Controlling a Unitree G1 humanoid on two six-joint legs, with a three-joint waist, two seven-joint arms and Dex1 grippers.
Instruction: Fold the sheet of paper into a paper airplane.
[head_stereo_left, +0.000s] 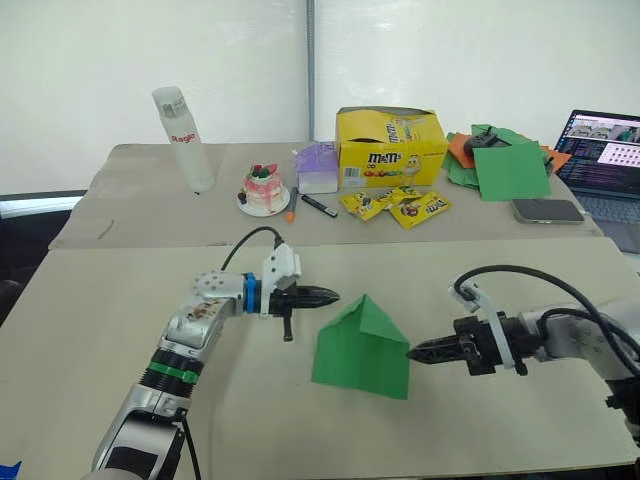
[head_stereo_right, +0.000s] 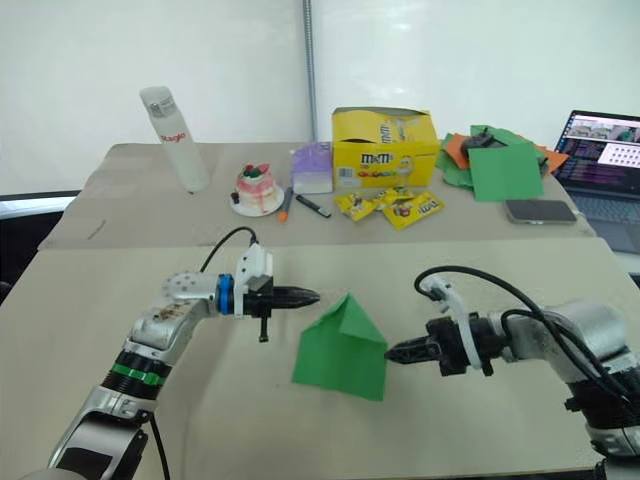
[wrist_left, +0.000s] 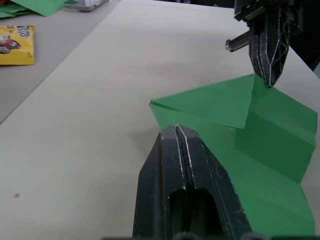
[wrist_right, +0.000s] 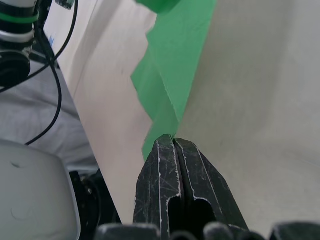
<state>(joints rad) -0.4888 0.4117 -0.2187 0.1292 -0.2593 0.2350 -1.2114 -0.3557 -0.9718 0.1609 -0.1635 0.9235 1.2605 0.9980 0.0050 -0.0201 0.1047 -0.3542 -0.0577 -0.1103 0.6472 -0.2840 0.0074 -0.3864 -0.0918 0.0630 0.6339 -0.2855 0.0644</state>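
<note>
The sheet of paper (head_stereo_left: 360, 350) lies mid-table, bright green, its two top corners folded in so it ends in a point facing the far side. My right gripper (head_stereo_left: 412, 353) comes in level from the right, shut on the paper's right edge where the slanted fold ends; the right wrist view shows the green edge (wrist_right: 170, 75) running into the closed tips (wrist_right: 167, 140). My left gripper (head_stereo_left: 330, 296) hovers shut and holds nothing, just left of the paper's point and apart from it. In the left wrist view its fingertips (wrist_left: 175, 131) overlap the paper's edge.
At the back stand a yellow candy box (head_stereo_left: 390, 148), candy packets (head_stereo_left: 395, 205), a heap of green and orange sheets (head_stereo_left: 500, 160), a phone (head_stereo_left: 547, 210) and a laptop (head_stereo_left: 605, 160). Back left: a white bottle (head_stereo_left: 183, 140), a small cake on a plate (head_stereo_left: 264, 190), a pen (head_stereo_left: 320, 207).
</note>
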